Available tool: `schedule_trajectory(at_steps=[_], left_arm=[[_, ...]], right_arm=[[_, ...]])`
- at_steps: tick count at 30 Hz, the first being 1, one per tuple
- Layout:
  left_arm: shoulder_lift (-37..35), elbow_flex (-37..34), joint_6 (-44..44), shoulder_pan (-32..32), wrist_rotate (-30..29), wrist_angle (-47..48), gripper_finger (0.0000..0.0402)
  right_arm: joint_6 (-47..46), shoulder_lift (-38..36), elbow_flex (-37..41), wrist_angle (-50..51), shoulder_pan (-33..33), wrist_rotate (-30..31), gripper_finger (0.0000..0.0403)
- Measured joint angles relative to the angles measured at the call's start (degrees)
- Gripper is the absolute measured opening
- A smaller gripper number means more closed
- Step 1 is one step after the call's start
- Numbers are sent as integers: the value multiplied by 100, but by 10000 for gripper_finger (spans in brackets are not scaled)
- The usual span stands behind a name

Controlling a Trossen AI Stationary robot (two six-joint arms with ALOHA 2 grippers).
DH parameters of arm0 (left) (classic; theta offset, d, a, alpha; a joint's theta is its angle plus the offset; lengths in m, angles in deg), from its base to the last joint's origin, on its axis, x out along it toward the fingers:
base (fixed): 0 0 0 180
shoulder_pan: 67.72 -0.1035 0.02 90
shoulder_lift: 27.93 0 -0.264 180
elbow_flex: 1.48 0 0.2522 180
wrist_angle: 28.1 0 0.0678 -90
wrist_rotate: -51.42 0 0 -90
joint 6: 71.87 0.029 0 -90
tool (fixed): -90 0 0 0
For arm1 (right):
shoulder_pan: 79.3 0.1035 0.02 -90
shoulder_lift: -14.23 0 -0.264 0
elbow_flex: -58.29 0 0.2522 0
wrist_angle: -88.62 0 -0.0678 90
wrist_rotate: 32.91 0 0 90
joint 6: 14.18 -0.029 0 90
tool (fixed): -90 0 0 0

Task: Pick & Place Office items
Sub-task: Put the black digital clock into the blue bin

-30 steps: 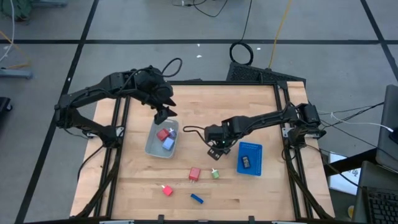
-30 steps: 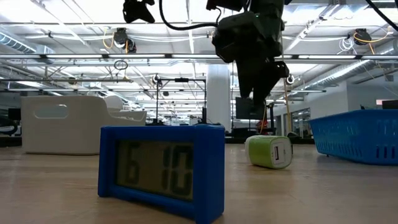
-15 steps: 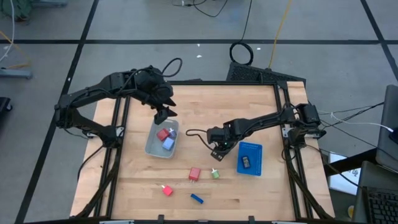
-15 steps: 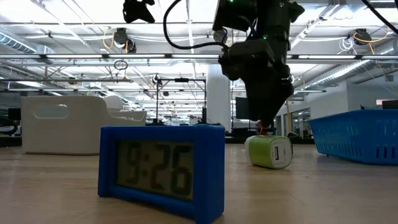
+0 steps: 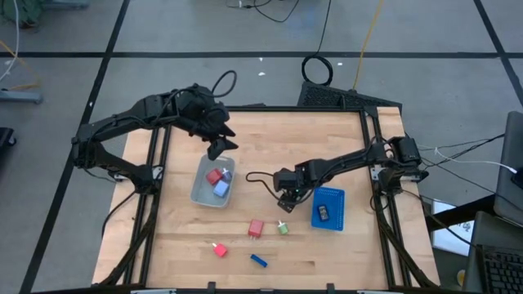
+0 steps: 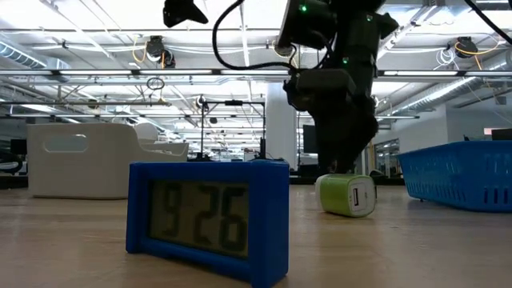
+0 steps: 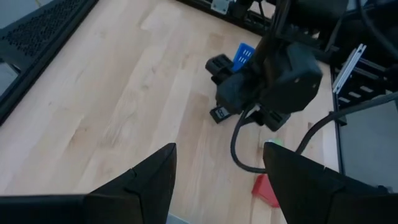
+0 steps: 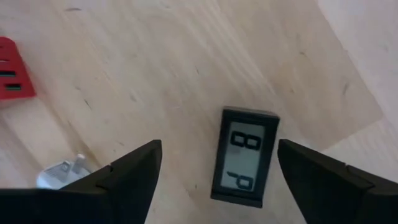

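the right gripper point(image 5: 285, 201) hangs low over the middle of the wooden table point(image 5: 278, 135), its two fingers point(image 8: 124, 177) spread wide with nothing between them. straight ahead of those fingers in the right wrist view lies a small black display unit point(image 8: 243, 154) flat on the wood, showing digits, centred in the gap but apart from both fingers. off to one side in that view sit a red block point(image 8: 13, 74) and a pale plug-like piece point(image 8: 61, 171) close to one finger. from above, the green item point(image 5: 283, 228) lies just below the right gripper, near but not touching, with the red block point(image 5: 256, 228) just beside it. a small red piece point(image 5: 219, 249) and a blue bar point(image 5: 259, 260) lie farther toward the table's near edge, well apart from either gripper. the blue tray point(image 5: 328, 207) is just right of the right gripper and holds a small dark item point(image 5: 324, 213). the grey tray point(image 5: 213, 182) holds a red block point(image 5: 215, 175) and a lavender-blue one point(image 5: 221, 188). the left gripper point(image 5: 221, 145) hovers above the far end of the grey tray, fingers parted and holding nothing. in the low view a blue clock-like item point(image 6: 207, 218) stands in front, and the green item point(image 6: 346, 194) lies on its side right under the right arm's gripper point(image 6: 342, 164).
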Motion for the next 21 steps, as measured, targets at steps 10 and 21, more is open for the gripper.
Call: schedule_trajectory(at_steps=[10, 21], left_arm=[[0, 0, -420, 21, 9, -108, 244], [0, 0, -463, 199, 11, -143, 244]], right_arm=[[-34, 0, 569, -93, 4, 9, 318], [-341, -17, 756, -443, 4, -15, 318]])
